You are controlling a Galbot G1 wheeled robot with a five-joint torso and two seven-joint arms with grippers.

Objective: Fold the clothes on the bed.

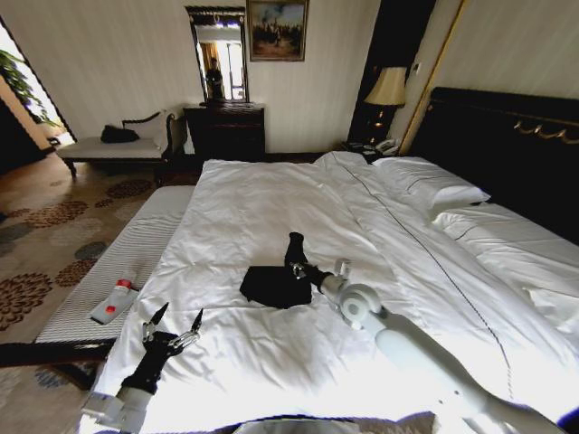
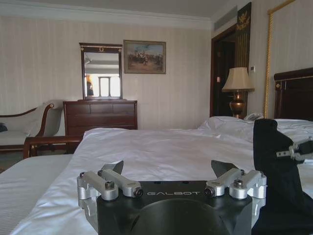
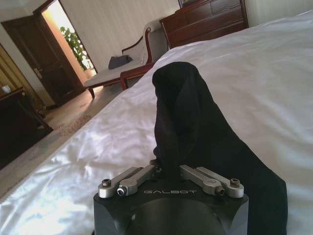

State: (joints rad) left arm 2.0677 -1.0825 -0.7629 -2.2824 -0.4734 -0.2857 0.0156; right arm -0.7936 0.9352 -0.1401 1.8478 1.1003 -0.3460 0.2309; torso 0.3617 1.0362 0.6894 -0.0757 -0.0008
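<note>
The clothes (image 1: 270, 286), a black T-shirt, lie bunched small on the white duvet of the bed (image 1: 253, 208). My right gripper (image 1: 298, 266) is shut on one end of the shirt and holds a black peak of it (image 1: 295, 246) up off the duvet. In the right wrist view the cloth (image 3: 182, 112) rises from between the pinched fingers of the right gripper (image 3: 168, 170). My left gripper (image 1: 173, 318) hovers open and holding nothing over the bed's front left part, to the left of the shirt. The left wrist view shows the left gripper (image 2: 168, 169) and the lifted shirt (image 2: 274, 161) off to one side.
A striped bench (image 1: 136, 249) runs along the bed's left side with a white and red bottle (image 1: 113, 301) on it. Pillows (image 1: 432, 185) and a dark headboard (image 1: 507, 145) are at the right. A dresser (image 1: 224, 129), a chaise (image 1: 113, 146) and a lamp (image 1: 389, 88) stand by the far wall.
</note>
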